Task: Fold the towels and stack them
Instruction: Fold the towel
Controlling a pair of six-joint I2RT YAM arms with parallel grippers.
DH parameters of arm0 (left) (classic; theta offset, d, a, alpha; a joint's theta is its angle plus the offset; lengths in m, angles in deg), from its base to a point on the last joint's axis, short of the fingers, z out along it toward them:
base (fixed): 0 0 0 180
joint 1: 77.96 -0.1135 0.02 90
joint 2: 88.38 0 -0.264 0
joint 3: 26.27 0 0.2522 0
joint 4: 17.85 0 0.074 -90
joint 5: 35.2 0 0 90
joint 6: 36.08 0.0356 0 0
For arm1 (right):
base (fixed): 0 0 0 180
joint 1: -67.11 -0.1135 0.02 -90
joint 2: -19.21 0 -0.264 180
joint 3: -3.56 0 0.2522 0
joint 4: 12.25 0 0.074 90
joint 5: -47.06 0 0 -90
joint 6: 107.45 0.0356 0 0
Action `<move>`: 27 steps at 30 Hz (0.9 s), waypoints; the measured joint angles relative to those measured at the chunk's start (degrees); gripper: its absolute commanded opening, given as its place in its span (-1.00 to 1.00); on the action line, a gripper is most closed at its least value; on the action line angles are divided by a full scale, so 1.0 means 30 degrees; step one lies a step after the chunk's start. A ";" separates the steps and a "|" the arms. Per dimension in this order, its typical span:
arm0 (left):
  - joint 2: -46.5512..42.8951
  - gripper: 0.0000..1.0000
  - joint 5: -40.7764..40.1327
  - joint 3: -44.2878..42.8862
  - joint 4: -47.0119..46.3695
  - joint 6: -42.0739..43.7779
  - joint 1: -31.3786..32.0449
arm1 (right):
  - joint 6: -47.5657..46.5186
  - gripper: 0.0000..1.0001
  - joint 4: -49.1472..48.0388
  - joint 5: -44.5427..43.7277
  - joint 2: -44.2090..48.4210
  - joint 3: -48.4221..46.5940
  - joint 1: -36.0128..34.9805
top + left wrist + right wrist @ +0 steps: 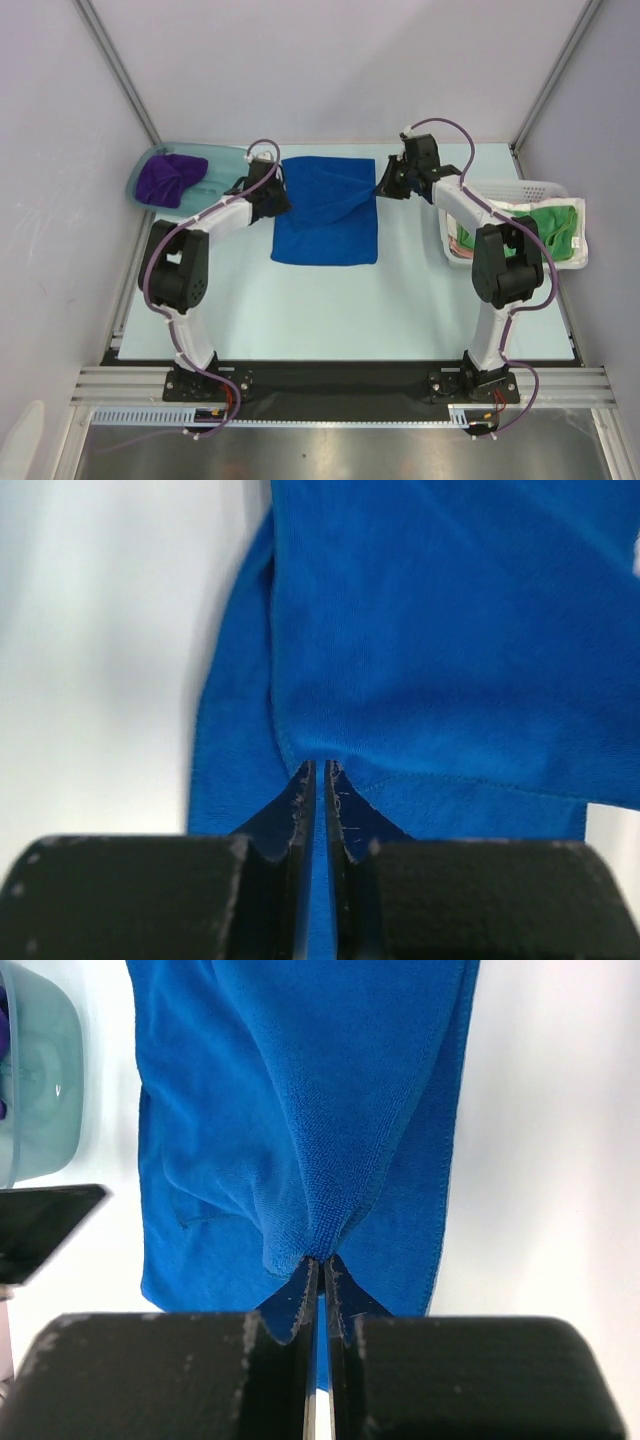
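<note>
- To fold, I'd lift both corners together, level, and carry them to the near hem (no twisting).
- My right claw (319, 1263) is clamped on a puckered corner of the blue towel (325, 215), which lies mid-table (300, 310).
- My left claw (319, 770) is nearly closed, holding nothing above the towel's left side.

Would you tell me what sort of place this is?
Probably a robotics lab cell: panel walls on metal framing, left arm and right arm bolted to a rail, a blue towel between a tub and basket.
</note>
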 measured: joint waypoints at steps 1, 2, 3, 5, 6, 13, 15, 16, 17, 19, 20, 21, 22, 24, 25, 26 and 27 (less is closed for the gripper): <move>0.0313 -0.75 0.0124 0.0000 0.0007 -0.0197 0.0058 | 0.0000 -1.00 0.0000 -0.0007 0.0000 0.0007 0.0000; 0.0648 -0.68 0.0182 0.0000 0.0022 -0.0415 0.0146 | 0.0007 -1.00 -0.0007 0.0000 0.0000 0.0007 -0.0007; 0.0984 -0.65 0.0168 0.0000 0.0117 -0.0612 0.0255 | 0.0007 -1.00 -0.0015 0.0000 -0.0007 0.0007 -0.0007; 0.1494 -0.61 0.0138 0.0000 0.0357 -0.1107 0.0488 | 0.0007 -1.00 -0.0044 0.0000 -0.0015 0.0015 -0.0007; 0.1683 -0.60 0.0138 0.0000 0.0430 -0.1355 0.0583 | 0.0007 -1.00 -0.0073 0.0015 -0.0036 0.0015 -0.0007; 0.2004 -0.42 -0.0022 0.0000 0.0488 -0.2550 0.0729 | 0.0015 -1.00 -0.0109 0.0058 -0.0182 0.0240 -0.0007; 0.2004 -0.34 -0.0262 0.0080 0.0474 -0.2739 0.0729 | 0.0007 -1.00 -0.0117 0.0066 -0.0182 0.0284 -0.0007; 0.2004 -0.34 -0.0408 0.0189 0.0466 -0.2878 0.0729 | 0.0015 -1.00 -0.0117 0.0066 -0.0182 0.0284 0.0000; 0.2004 -0.34 -0.0481 0.0270 0.0488 -0.2980 0.0729 | 0.0015 -1.00 -0.0131 0.0066 -0.0189 0.0284 0.0000; 0.2004 -0.34 -0.0597 0.0444 0.0605 -0.3045 0.0729 | 0.0015 -1.00 -0.0211 0.0102 -0.0189 0.0284 -0.0007; 0.2004 -0.34 -0.0634 0.0466 0.0729 -0.3096 0.0729 | 0.0015 -1.00 -0.0233 0.0131 -0.0189 0.0284 -0.0007; 0.2004 -0.34 -0.0678 0.0466 0.0743 -0.3147 0.0729 | 0.0015 -1.00 -0.0233 0.0131 -0.0189 0.0284 -0.0007; 0.2004 -0.35 -0.0721 0.0466 0.0721 -0.3191 0.0729 | 0.0015 -1.00 -0.0240 0.0138 -0.0189 0.0291 -0.0007; 0.2004 -0.36 -0.0729 0.0466 0.0707 -0.3249 0.0729 | 0.0022 -1.00 -0.0240 0.0153 -0.0189 0.0291 -0.0007; 0.2004 -0.37 -0.0729 0.0466 0.0714 -0.3322 0.0729 | 0.0022 -1.00 -0.0240 0.0168 -0.0189 0.0291 -0.0007; 0.2004 -0.40 -0.0729 0.0466 0.0699 -0.3344 0.0729 | 0.0022 -1.00 -0.0248 0.0197 -0.0189 0.0291 -0.0007; 0.2011 -0.41 -0.0729 0.0466 0.0663 -0.3366 0.0729 | 0.0022 -1.00 -0.0255 0.0197 -0.0189 0.0291 -0.0007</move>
